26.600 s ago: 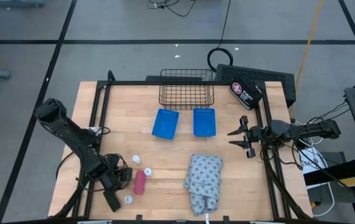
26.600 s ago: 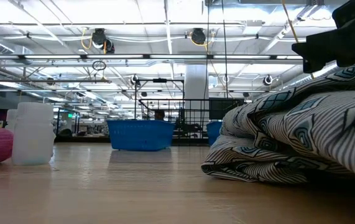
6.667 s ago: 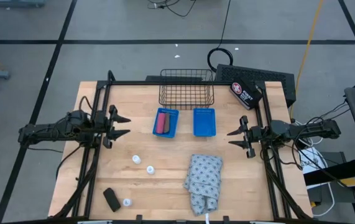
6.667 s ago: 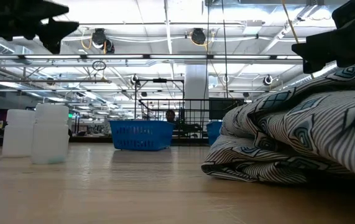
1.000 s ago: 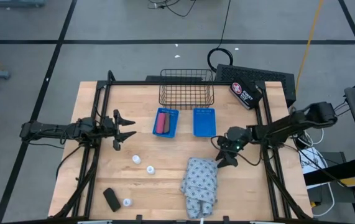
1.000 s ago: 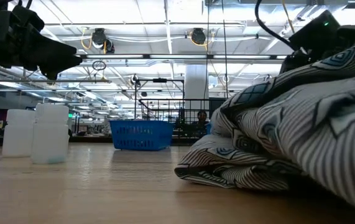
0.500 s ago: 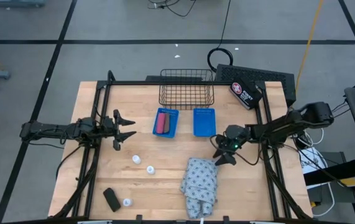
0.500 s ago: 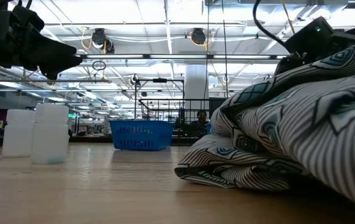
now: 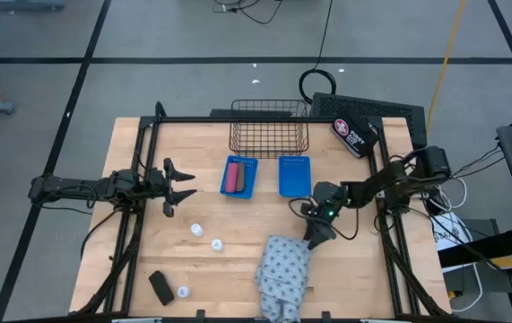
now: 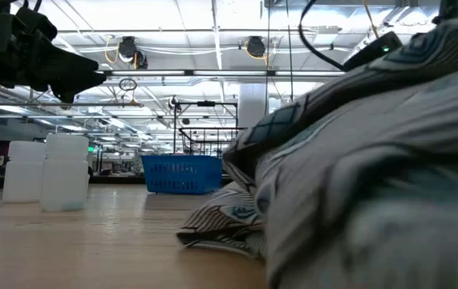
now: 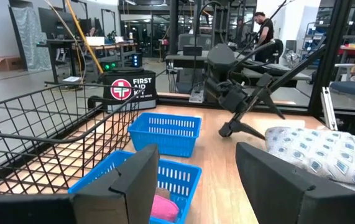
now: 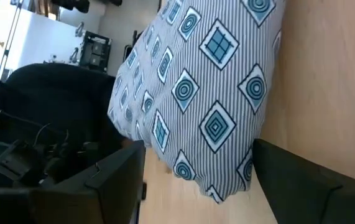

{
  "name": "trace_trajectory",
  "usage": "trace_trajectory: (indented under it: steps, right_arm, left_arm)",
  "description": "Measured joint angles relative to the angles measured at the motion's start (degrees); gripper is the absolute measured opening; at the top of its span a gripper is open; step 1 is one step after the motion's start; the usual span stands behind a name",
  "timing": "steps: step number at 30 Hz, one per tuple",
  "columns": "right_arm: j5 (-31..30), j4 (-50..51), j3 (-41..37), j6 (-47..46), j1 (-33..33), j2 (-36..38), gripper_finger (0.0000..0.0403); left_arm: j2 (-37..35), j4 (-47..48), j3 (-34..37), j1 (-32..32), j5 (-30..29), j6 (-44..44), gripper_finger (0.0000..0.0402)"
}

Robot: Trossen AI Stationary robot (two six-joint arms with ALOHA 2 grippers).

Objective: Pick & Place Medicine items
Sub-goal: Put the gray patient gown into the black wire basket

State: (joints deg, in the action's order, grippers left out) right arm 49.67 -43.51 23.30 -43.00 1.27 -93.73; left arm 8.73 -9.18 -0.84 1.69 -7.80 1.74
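Note:
Two white bottles (image 9: pixel 196 230) (image 9: pixel 215 244) stand mid-table; they also show in the low view (image 10: pixel 66 172). A third bottle (image 9: pixel 183 292) and the black piece (image 9: pixel 160 286) lie near the front left. The pink piece (image 11: pixel 165 205) lies in the left blue basket (image 9: pixel 238 177), with something darker beside it. My left gripper (image 9: pixel 184 187) hovers open and empty left of that basket. My right gripper (image 9: pixel 312 235) is open at the far right end of the grey-blue patterned cloth (image 9: pixel 282 274). My right gripper comes at the cloth's far right end (image 12: pixel 227 106) slanting down from the table's far right. Its open fingers (image 12: pixel 112 180) stand on either side of the bunched cloth. The gripper hides the place of touch in the high view. The cloth lies on the table.
A second blue basket (image 9: pixel 295 176) stands right of the first, a wire basket (image 9: pixel 269 127) behind them, and a black first-aid pouch (image 9: pixel 352 135) at the far right. The cloth fills the right of the low view (image 10: pixel 373 160).
My right gripper has gone toward the table's near left, against the cloth's far end. The cloth has slid toward the near edge and left and has bunched up, coming closer in the low view.

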Motion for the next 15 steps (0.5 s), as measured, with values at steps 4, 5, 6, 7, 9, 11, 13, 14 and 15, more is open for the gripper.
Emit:
trace_trajectory:
  steps: [4, 5, 6, 7, 9, 11, 13, 14, 15]
  right_arm:
    - [0.0, 0.2, 3.9, -0.6, 0.7, -3.3, 0.0286]
    - [0.1, 0.2, 4.5, -0.9, 0.9, -3.9, 0.0286]
    - [0.1, 0.2, 5.2, -0.9, 1.0, -4.5, 0.0286]
    - [0.1, 0.2, 5.7, -0.9, 1.0, -5.0, 0.0286]
    - [0.0, 0.0, 6.0, 0.3, 1.2, -5.5, 0.0286]
    - [-0.5, 0.0, 6.0, 2.9, 1.4, -5.8, 0.0286]
    - [-2.4, 0.1, 6.0, 8.1, 1.8, -5.9, 0.0286]
    - [-3.4, 0.0, 5.9, 10.6, 1.9, -5.8, 0.0286]
    - [-4.3, 0.2, 5.9, 12.7, 1.9, -5.6, 0.0286]
  left_arm:
    - [0.0, 0.0, 0.0, 0.0, 0.0, 0.0, 0.0223]
    - [0.0, 0.0, 0.0, 0.0, 0.0, 0.0, 0.0223]
    - [0.0, 0.1, 0.0, 0.0, 0.0, 0.0, 0.0223]
    - [0.0, 0.0, 0.0, 0.0, 0.0, 0.0, 0.0223]
    - [0.0, 0.0, 0.0, 0.0, 0.0, 0.0, 0.0223]
    - [0.0, 0.0, 0.0, 0.0, 0.0, 0.0, 0.0223]
    - [0.0, 0.0, 0.0, 0.0, -0.1, 0.0, 0.0223]
    - [0.0, 0.2, 0.0, 0.0, -0.1, 0.0, 0.0223]
    - [0.0, 0.1, 0.0, 0.0, -0.1, 0.0, 0.0223]
